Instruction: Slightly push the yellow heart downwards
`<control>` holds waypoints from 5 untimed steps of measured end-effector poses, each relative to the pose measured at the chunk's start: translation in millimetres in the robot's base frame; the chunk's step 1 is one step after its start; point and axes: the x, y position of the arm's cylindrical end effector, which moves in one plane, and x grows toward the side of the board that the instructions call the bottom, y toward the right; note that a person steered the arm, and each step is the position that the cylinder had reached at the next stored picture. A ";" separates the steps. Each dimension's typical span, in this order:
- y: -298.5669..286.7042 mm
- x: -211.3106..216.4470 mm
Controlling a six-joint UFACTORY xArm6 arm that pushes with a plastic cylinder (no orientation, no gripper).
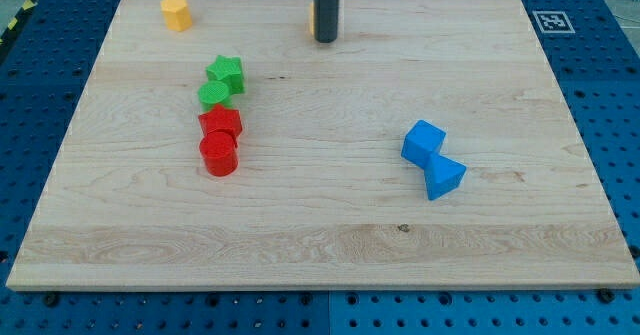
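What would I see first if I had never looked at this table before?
Probably the two bright blue blocks touching each other right of the middle of the pale wooden board. Then the green and red blocks bunched in a line at the left. My tip stands at the top, against a small yellow block mostly hidden behind it.

My tip [326, 40] at the view's top centre (rod upright, dark, entering from above)
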 end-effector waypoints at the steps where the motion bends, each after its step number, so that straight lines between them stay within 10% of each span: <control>1: 0.5 -21.1; 3: 28.3 40.7; 5: 110.9 -74.6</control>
